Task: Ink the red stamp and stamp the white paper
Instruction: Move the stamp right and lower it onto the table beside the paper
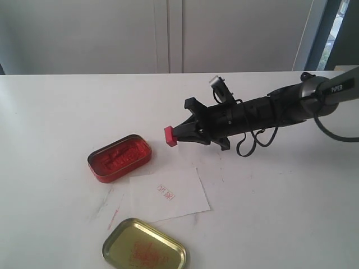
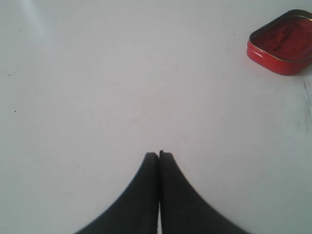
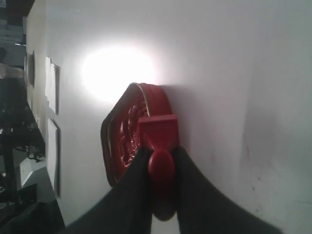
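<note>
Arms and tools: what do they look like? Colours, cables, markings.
Right arm: black wrist section, grey link lettered PIPER, loose black cables looping beneath. Right tool: black, tapering fingers. Left tool: two black fingers curving to narrow tips; its arm is out of view.

We see the red stamp (image 1: 171, 136) tipped sideways, off the tabletop; the white paper (image 1: 182, 200) lies flat, bearing a red imprint (image 1: 166, 192).
</note>
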`<action>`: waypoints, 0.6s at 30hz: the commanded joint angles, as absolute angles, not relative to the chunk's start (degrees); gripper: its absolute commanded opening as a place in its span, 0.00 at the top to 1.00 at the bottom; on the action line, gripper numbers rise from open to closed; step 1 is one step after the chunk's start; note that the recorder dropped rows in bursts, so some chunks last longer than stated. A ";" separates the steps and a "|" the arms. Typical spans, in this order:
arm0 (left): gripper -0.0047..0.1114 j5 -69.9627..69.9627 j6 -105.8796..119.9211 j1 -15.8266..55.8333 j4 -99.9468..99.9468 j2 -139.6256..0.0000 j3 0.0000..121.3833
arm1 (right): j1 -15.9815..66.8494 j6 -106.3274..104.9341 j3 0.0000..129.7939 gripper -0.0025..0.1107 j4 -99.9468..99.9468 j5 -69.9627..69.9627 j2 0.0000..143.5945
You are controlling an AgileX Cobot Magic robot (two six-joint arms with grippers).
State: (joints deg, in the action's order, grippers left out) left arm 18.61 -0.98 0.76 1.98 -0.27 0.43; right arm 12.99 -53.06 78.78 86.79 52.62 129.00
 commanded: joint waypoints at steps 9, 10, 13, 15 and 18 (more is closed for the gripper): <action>0.96 19.08 -1.23 0.66 2.06 0.00 0.00 | 12.63 -53.76 78.58 0.88 92.60 54.76 131.52; 0.96 19.08 -1.23 0.66 2.06 0.00 0.00 | 12.63 -53.76 78.58 0.86 92.57 54.76 131.52; 0.96 19.08 -1.23 0.66 2.06 0.00 0.00 | 12.63 -53.76 78.58 0.81 92.46 54.05 131.52; 0.96 19.08 -1.23 0.66 2.06 0.00 0.00 | 12.63 -53.76 78.58 0.78 92.46 53.63 131.52; 0.96 19.08 -1.23 0.66 2.06 0.00 0.00 | 12.63 -53.76 78.58 0.76 91.94 52.70 131.52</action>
State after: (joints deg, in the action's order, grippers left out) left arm 18.61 -0.98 0.76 1.98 -0.27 0.43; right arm 12.99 -53.06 78.78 92.02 53.44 131.66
